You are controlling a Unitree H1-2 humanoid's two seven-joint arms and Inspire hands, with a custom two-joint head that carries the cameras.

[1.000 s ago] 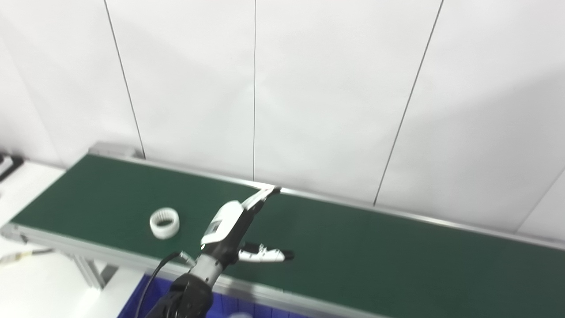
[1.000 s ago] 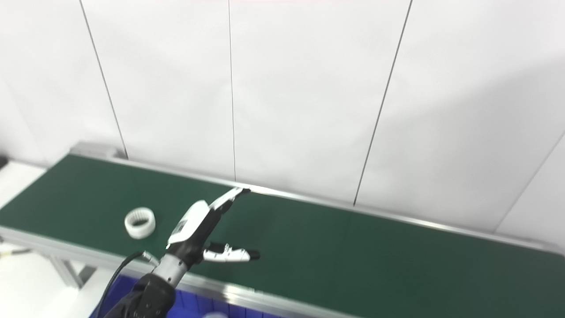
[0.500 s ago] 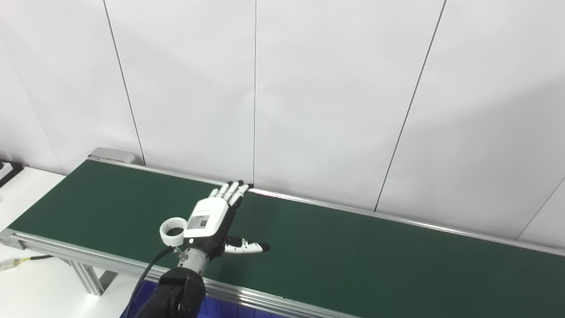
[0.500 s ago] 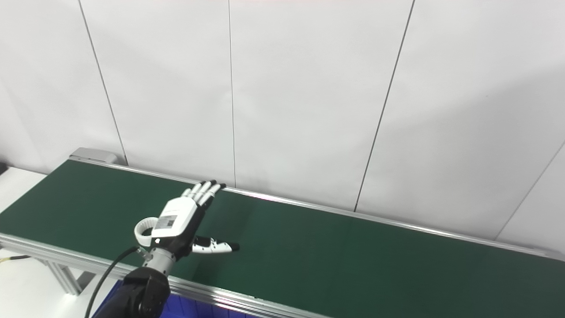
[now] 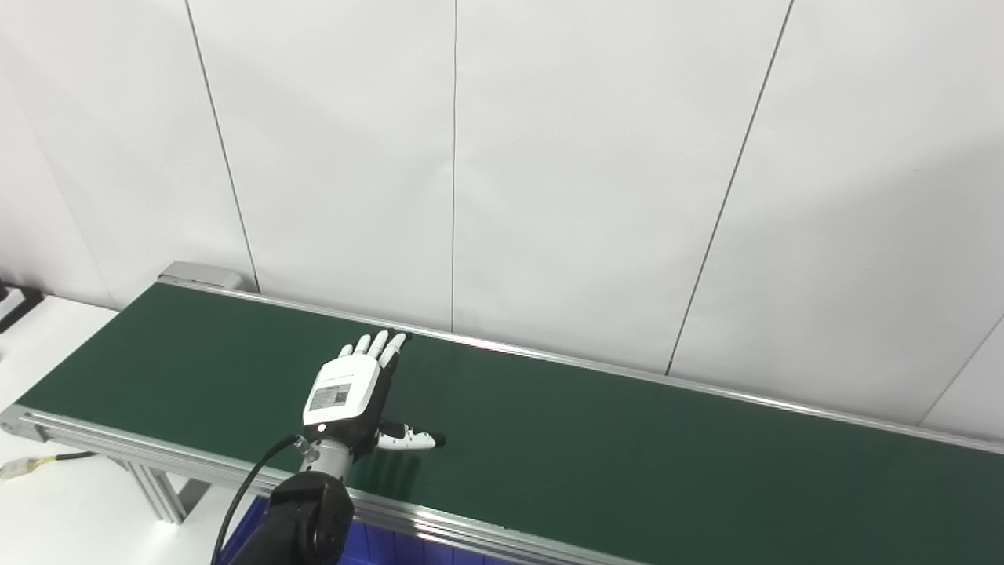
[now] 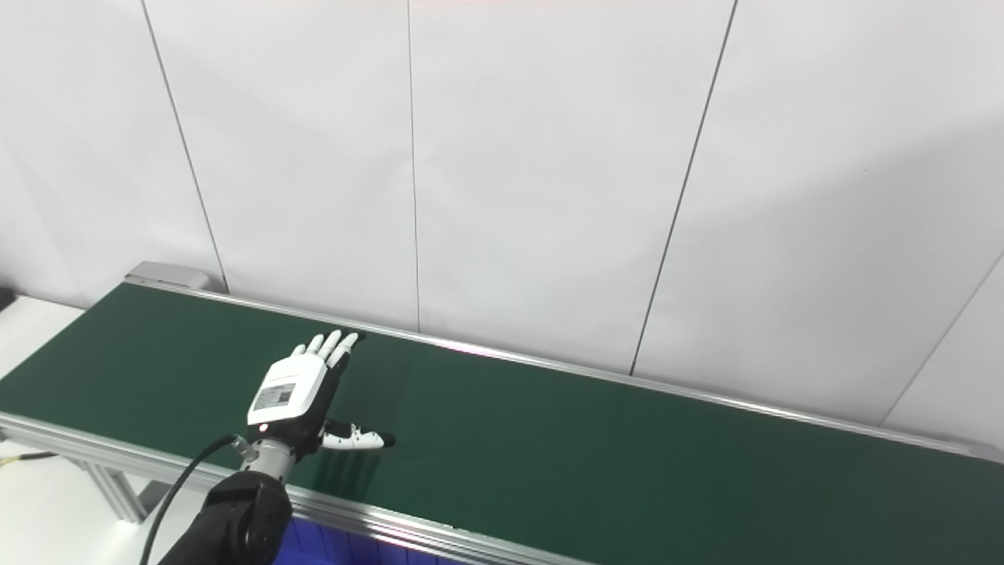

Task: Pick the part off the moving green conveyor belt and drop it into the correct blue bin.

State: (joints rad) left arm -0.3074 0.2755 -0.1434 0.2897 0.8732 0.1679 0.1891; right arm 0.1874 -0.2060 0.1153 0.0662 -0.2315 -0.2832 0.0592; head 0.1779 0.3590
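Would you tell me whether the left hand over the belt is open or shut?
Open: the left hand lies flat over the green belt, fingers extended, thumb out sideways.

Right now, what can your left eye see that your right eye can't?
Only the left eye view: the white cable plug lying on the white table. Only the right eye view: a little more of the belt on the right. Both: the left hand flat and open over the green conveyor belt, a strip of blue bin, and no part in sight.
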